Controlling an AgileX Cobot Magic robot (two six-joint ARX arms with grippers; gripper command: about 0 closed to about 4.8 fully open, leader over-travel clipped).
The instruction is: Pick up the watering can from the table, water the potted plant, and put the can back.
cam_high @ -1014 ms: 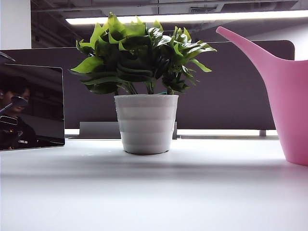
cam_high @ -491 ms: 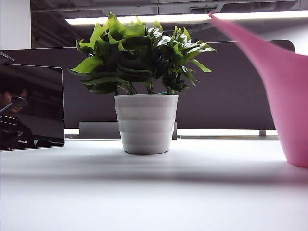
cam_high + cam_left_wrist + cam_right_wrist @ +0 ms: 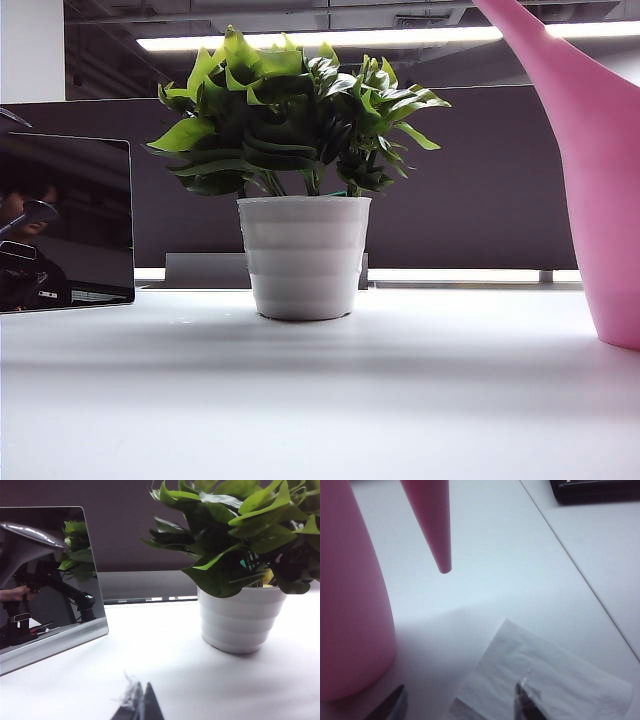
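smooth pink plastic watering can (image 3: 600, 180), ribbed matt white pot of potted plant (image 3: 303, 255), smooth white table (image 3: 300, 400), glossy mirror panel (image 3: 47, 580), crinkled white paper sheet (image 3: 555, 680)

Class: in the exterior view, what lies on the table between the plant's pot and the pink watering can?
Nothing: the exterior view shows bare white table between the potted plant and the watering can.

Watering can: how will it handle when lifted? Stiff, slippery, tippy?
The watering can looks like smooth moulded plastic: probably rigid, possibly slick. Its long spout juts well off the tall body, so it may swing or tip spout-first. Fill level isn't visible, so weight is unknown.
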